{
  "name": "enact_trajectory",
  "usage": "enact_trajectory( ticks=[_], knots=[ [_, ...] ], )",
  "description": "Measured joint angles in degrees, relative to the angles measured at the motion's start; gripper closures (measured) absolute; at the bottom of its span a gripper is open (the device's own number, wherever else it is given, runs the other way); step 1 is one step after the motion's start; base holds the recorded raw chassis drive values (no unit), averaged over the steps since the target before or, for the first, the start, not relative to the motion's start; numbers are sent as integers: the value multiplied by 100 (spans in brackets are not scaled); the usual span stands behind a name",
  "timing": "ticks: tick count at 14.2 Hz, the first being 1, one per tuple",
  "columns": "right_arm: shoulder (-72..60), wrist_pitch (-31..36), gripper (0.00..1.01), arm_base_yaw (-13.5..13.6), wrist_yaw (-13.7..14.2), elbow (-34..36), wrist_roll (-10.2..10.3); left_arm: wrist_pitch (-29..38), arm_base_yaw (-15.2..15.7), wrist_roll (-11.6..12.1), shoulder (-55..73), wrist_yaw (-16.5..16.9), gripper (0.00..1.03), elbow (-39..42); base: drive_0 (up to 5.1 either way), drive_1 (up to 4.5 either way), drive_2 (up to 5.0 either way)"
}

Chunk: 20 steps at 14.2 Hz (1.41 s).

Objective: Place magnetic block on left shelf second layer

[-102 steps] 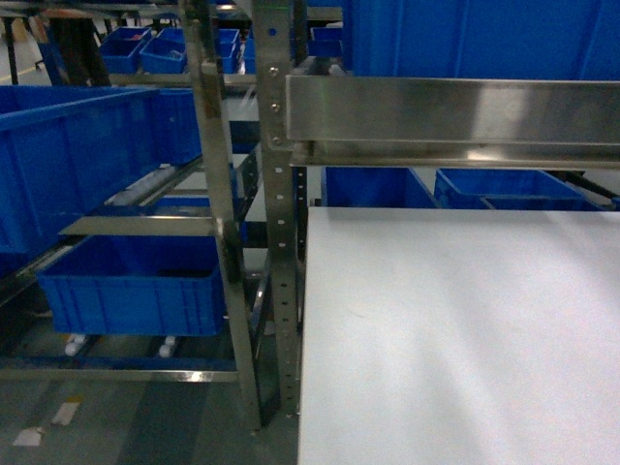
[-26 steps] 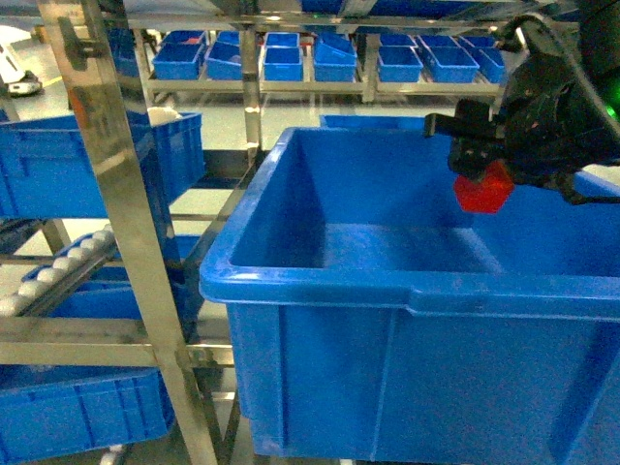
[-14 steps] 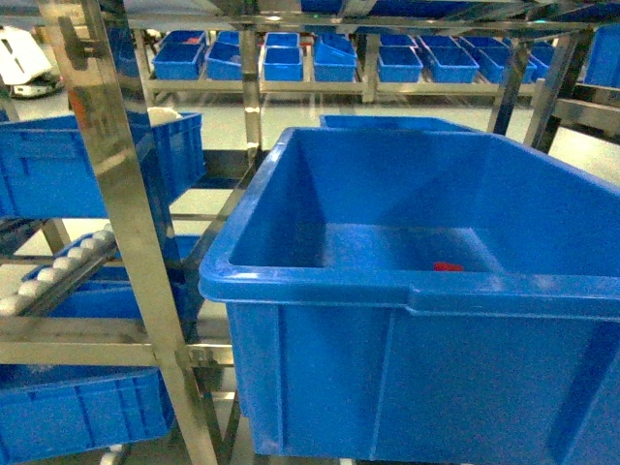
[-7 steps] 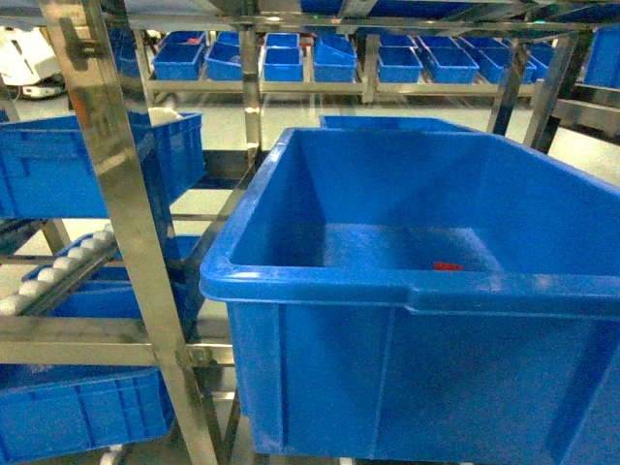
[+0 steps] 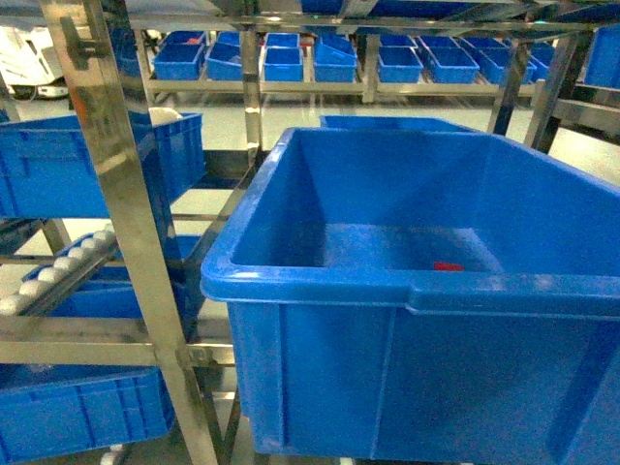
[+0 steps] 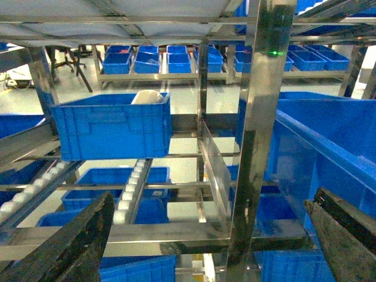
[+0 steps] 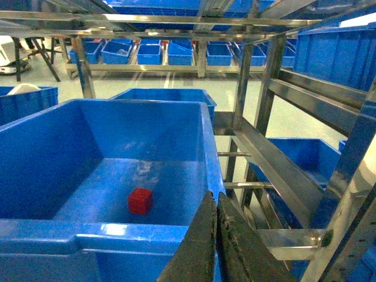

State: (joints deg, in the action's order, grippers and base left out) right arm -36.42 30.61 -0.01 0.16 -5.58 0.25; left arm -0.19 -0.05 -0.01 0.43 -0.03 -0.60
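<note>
The magnetic block [image 7: 140,201], a small red cube, lies on the floor of a large blue bin [image 7: 35,147]. From the head camera only its top edge [image 5: 448,265] shows over the bin's near wall [image 5: 407,291]. My right gripper [image 7: 216,200] is shut with nothing in it, just outside the bin's right front corner. My left gripper [image 6: 208,202] is open and holds nothing; it faces a steel upright [image 6: 258,135] of the left shelf. Neither gripper appears in the head view.
Steel shelf posts [image 5: 116,184] and a roller rail [image 6: 134,188] stand to the left of the bin. More blue bins [image 6: 111,123] sit on the left shelf levels and on racks behind [image 5: 291,53]. A slanted steel rail [image 7: 276,170] runs to the right of the bin.
Earlier my right gripper held the red block above the bin. Now the block lies on the bin floor and the gripper has left the head view. Only my right gripper moved in the last second.
</note>
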Motion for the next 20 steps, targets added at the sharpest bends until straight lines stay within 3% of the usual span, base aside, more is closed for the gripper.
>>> enact_trajectory(
  ticks=[5, 6, 17, 18, 20],
  knots=[
    [1056, -706, 99, 0, 0, 323, 0, 0, 0, 0, 0, 0, 5, 0, 0, 0, 0],
    [1099, -498, 99, 0, 0, 483, 0, 0, 0, 0, 0, 0, 5, 0, 0, 0, 0],
    [2664, -2079, 99, 0, 0, 483, 0, 0, 0, 0, 0, 0, 5, 0, 0, 0, 0],
    [3119, -2802, 99, 0, -4, 481, 0, 0, 0, 0, 0, 2, 5, 0, 0, 0, 0],
    [3609, -3040, 99, 0, -17, 463, -7, 2, 0, 0, 0, 4, 5, 0, 0, 0, 0]
  ],
)
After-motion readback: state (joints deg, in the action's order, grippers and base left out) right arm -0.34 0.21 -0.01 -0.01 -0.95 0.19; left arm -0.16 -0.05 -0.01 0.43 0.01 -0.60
